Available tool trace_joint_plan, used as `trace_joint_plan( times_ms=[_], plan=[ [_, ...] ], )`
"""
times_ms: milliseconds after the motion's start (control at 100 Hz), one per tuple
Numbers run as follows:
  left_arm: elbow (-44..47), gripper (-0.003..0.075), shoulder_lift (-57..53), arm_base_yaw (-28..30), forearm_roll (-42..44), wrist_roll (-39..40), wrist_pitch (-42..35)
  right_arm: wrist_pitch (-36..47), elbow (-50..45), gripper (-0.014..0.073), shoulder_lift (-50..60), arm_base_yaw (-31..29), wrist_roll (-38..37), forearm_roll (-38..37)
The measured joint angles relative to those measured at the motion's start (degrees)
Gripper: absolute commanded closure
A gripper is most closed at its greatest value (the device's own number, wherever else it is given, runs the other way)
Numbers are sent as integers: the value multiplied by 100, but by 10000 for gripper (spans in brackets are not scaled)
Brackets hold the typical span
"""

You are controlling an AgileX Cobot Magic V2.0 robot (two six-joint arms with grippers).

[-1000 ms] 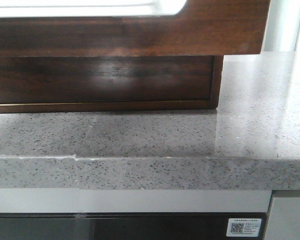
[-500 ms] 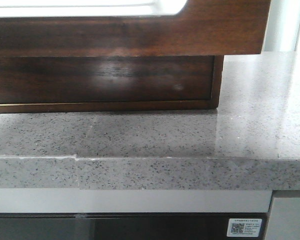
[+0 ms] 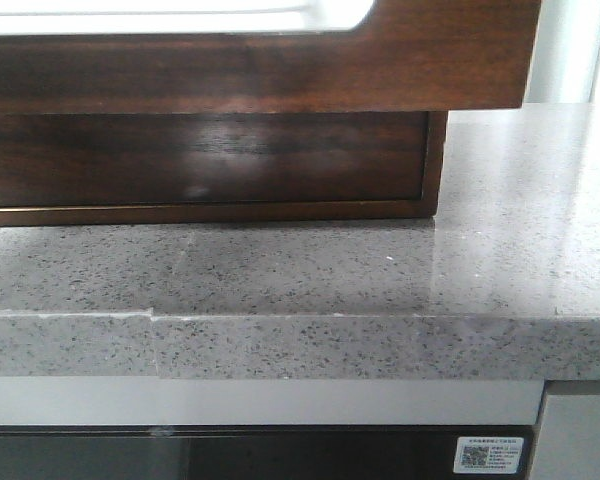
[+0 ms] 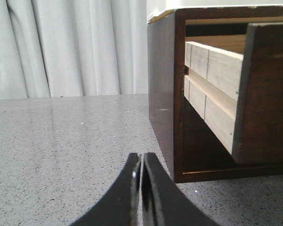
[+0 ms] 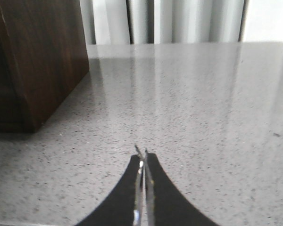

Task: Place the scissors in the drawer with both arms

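In the front view, a QR sticker sat at 5 o'clock under the grey speckled countertop. The left gripper was pressed shut on nothing. The right gripper pinched thin silvery blades, seemingly the scissors, which pointed straight out past the fingertips. At 12 o'clock, the drawer jutted open from the dark cabinet, its long axis running from 9 to 3. White curtains hung beyond.

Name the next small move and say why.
Probably raise the right tool, shut on what looks like the scissors, toward the drawer: it already stands pulled out, while the blades sit low over the counter.
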State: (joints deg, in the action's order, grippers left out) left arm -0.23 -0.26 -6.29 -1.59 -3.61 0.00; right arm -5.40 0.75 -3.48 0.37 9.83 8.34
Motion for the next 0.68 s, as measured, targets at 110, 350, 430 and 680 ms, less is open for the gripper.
trace_joint_plan(
  times_ms=[110, 350, 430, 680],
  plan=[
    [0, 741, 0, 0, 0, 0, -30, 197, -131, 662, 318, 0, -348, -528],
    [0, 741, 0, 0, 0, 0, -30, 333, -131, 662, 407, 0, -890, -1033],
    [0, 741, 0, 0, 0, 0, -30, 333, -131, 662, 407, 0, -915, -1048],
    [0, 741, 0, 0, 0, 0, -30, 333, -131, 662, 407, 0, -938, -1061]
  ],
)
